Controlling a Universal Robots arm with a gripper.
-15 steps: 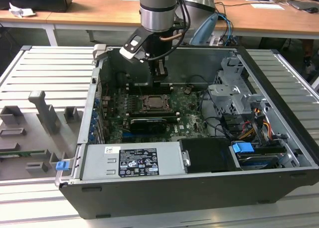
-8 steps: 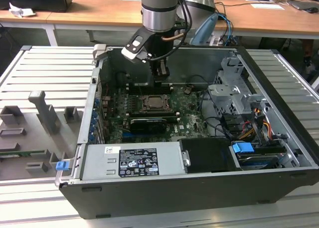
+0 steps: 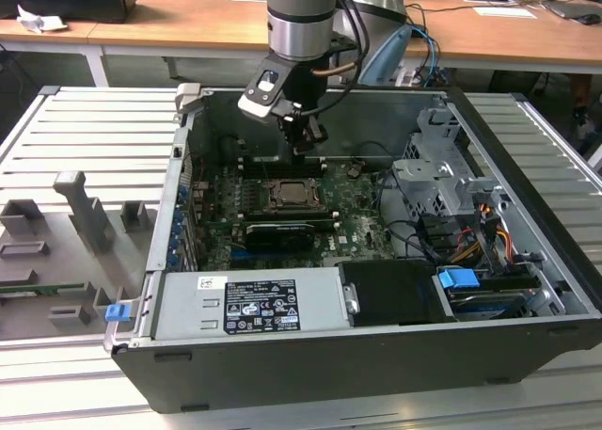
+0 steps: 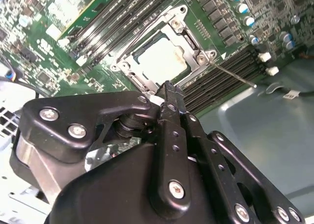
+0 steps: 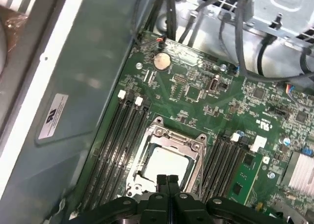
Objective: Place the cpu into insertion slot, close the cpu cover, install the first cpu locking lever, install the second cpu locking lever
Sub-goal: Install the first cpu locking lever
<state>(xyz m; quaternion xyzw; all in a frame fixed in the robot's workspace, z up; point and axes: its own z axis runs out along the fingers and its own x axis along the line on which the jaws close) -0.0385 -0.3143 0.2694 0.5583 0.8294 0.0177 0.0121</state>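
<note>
A counter (image 3: 89, 129) of silvery metal, ribbed with long parallel grooves, carries everything. An open desktop computer case (image 3: 310, 378) lies on its side across the middle of it, with its dark outer wall towards the camera and its open side up. The grooved surface runs on past the case on both sides. On the exterior view's left, just beside the case, a grey moulded fixture tray (image 3: 47, 289) lies flat on the counter, with upright blocks and shallow recesses. A small blue part (image 3: 117, 311) sits at the tray's edge, beside the case's near corner.
</note>
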